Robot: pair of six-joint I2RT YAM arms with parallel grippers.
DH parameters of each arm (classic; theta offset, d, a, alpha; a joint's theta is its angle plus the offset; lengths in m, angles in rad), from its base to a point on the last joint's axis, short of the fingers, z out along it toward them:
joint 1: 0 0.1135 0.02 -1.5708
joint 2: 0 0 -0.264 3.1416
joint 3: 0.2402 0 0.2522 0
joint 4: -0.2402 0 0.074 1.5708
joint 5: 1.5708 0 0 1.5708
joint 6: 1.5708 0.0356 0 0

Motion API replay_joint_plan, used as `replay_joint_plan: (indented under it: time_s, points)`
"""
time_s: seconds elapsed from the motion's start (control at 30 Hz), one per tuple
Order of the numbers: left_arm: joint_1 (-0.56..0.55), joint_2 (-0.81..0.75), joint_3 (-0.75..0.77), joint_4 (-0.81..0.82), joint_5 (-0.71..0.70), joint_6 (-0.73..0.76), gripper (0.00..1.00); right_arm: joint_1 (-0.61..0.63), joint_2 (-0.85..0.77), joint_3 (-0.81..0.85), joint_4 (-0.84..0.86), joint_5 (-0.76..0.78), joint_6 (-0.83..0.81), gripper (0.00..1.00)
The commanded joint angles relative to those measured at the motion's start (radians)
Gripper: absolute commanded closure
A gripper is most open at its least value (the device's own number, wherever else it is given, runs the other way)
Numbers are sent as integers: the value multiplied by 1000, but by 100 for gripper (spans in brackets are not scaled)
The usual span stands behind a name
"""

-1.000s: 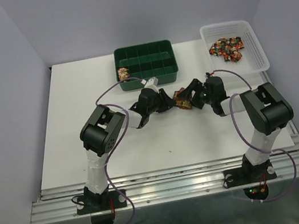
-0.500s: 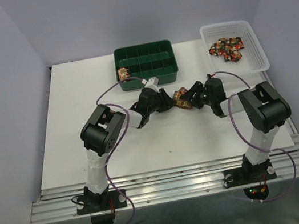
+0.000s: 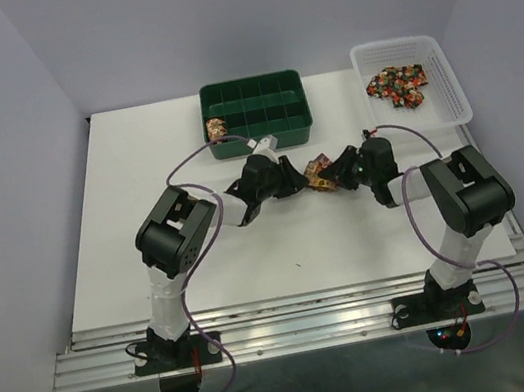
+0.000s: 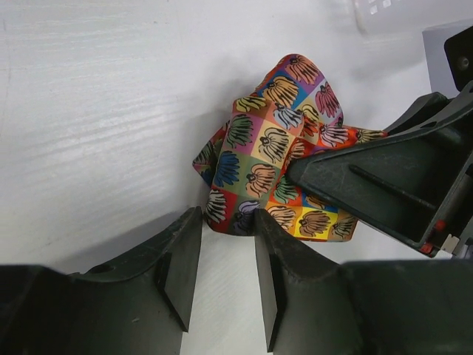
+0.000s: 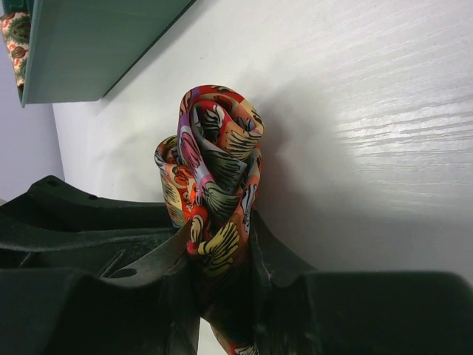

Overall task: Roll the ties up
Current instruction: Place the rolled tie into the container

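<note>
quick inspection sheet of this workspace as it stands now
surface: white table, flat
job's things: rolled tie between the grippers; another roll at the left end of the green tray; loose ties in the white basket
clutter: nothing seen
grippers: right gripper shut on the rolled tie; left gripper part shut at its edge
cables: purple cables loop beside both arms
surroundings: pale walls; metal rail at the near edge

Black joints, white links on left arm (image 3: pixel 176 239), right arm (image 3: pixel 467 192); purple cables (image 3: pixel 411 215); matte black tool fingers (image 4: pixel 177 266).
</note>
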Motion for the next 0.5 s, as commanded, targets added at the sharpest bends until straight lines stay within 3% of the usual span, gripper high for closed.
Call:
replay_joint_plan:
  time_s: [0.0, 0.13, 0.27, 0.47]
  points:
    - [-2, -159, -47, 2, -30, 25, 55, 3, -91, 3, -12, -27, -76, 99]
    - [1, -274, -101, -48, -56, 50, 55, 2, -181, 63, -148, -21, -176, 99]
    - [22, -451, -180, -94, -86, 73, 55, 3, -279, 179, -340, 11, -397, 99]
    - [54, -685, -289, -249, -309, 127, 54, 5, -359, 366, -481, 29, -656, 99]
